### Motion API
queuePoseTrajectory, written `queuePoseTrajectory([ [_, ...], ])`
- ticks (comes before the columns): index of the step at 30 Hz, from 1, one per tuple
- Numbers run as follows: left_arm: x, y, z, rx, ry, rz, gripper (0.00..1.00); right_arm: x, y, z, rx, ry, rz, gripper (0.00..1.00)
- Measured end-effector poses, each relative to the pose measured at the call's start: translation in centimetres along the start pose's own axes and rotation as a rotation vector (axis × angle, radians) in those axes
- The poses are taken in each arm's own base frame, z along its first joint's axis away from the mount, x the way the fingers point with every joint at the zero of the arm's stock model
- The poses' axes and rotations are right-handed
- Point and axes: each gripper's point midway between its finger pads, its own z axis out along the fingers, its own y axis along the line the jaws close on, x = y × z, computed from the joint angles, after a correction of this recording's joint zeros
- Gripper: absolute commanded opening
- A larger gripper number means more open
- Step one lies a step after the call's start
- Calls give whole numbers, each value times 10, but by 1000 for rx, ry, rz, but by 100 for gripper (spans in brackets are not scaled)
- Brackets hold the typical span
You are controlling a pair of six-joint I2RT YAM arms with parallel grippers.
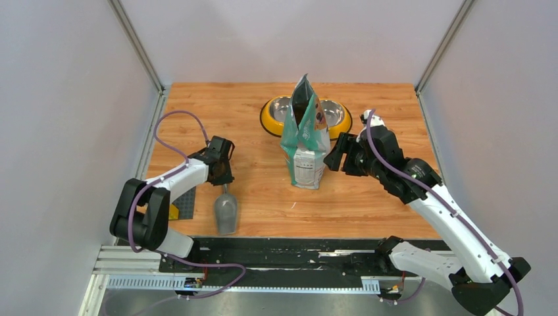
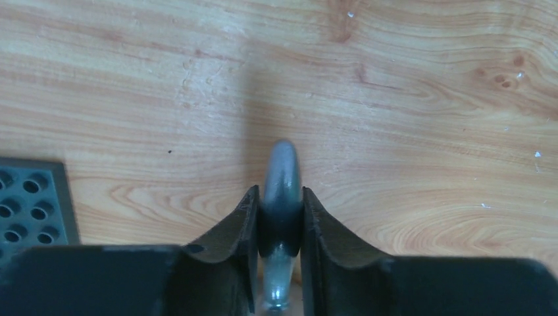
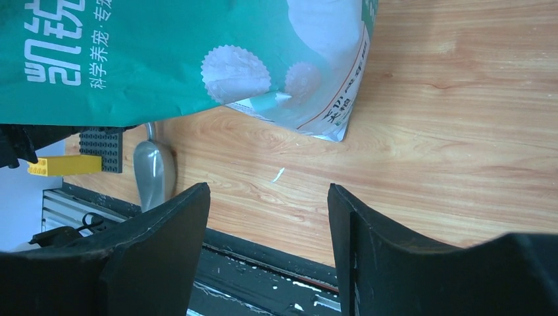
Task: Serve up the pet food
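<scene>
The pet food itself is hidden; only its teal-green pouch (image 1: 306, 141) shows, standing upright and open-topped at the table's middle. A grey scoop (image 1: 226, 212) lies on the wood at the near left, bowl toward the front edge. My left gripper (image 1: 224, 181) is over its handle. In the left wrist view the two fingers press both sides of the handle (image 2: 281, 171), so this gripper (image 2: 279, 194) is shut on it. My right gripper (image 1: 333, 155) stands open just right of the pouch (image 3: 164, 59), nothing between its fingers (image 3: 268, 187).
The yellow double feeder (image 1: 268, 122) with two steel bowls sits behind the pouch. A grey studded plate (image 1: 184, 203) and a yellow brick (image 1: 173, 212) lie at the left edge near the scoop. Grey walls bound the table on three sides.
</scene>
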Motion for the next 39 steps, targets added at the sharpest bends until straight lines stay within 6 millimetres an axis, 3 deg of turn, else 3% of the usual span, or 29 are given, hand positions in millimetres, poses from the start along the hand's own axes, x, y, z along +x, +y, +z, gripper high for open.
queuePoseTrajectory([
  [2,-1,-3,0,14,1,-6,1,0,1,1,-3,1,0,66],
  [7,-10,-9,-6,44,-17,17,0,1,5,3,-20,9,6,66],
  [11,-33,-23,-26,112,-80,41,0,7,14,3,-71,44,9,66],
  [13,-50,-33,-45,173,-132,49,0,14,22,4,-120,74,7,66],
  [17,-84,-60,-105,331,-271,65,0,27,39,8,-214,136,-1,73],
  [21,-116,-90,-184,479,-430,89,0,38,66,12,-280,150,-54,80],
  [25,-141,-108,-254,569,-555,76,0,56,103,19,-283,141,-158,76],
  [29,-151,-111,-289,588,-603,55,0,61,146,32,-256,86,-239,69],
  [33,-154,-111,-309,594,-615,43,0,41,183,45,-202,-46,-265,65],
  [37,-154,-109,-317,597,-615,33,0,16,199,59,-123,-169,-280,61],
  [39,-153,-109,-319,598,-613,31,0,8,200,66,-86,-207,-289,50],
])
